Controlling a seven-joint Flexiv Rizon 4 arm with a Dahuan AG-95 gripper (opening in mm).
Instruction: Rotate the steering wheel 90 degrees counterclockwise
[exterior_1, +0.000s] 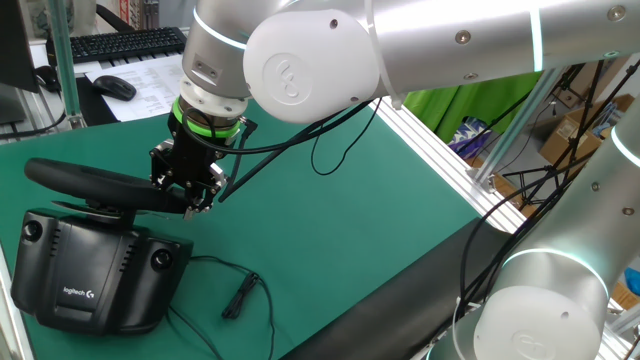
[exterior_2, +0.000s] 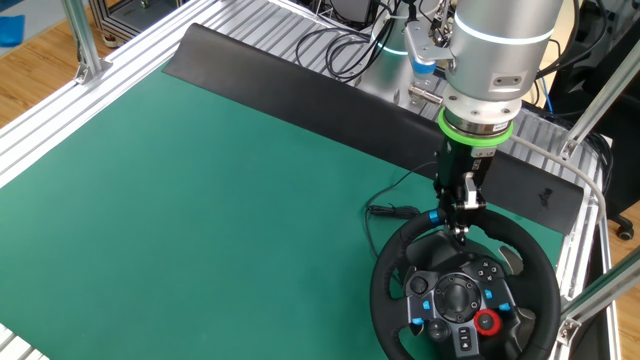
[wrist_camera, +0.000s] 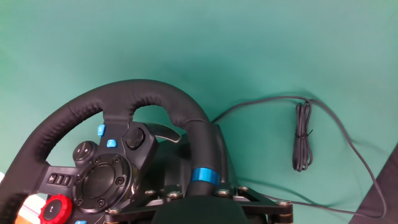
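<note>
The steering wheel (exterior_2: 386, 285) is a black round rim with black spokes and coloured buttons, lying at the near right corner of the green mat. From the other side its rim (exterior_1: 80, 180) shows edge-on above the black Logitech base (exterior_1: 90, 275). My gripper (exterior_2: 462, 226) comes down on the far part of the rim, right beside the small blue stripe (exterior_2: 434, 216). In the hand view the rim (wrist_camera: 143, 90) runs with its blue stripe (wrist_camera: 205, 176) down into my gripper (wrist_camera: 200, 200), whose jaws are closed on it. The gripper (exterior_1: 197, 203) grips the rim's right end.
A thin black cable (wrist_camera: 301, 137) with a bundled loop trails over the green mat (exterior_2: 200, 180) beside the base. A black strip (exterior_2: 300, 85) and aluminium rails border the mat. A keyboard (exterior_1: 125, 42) and mouse (exterior_1: 115, 87) lie beyond the mat.
</note>
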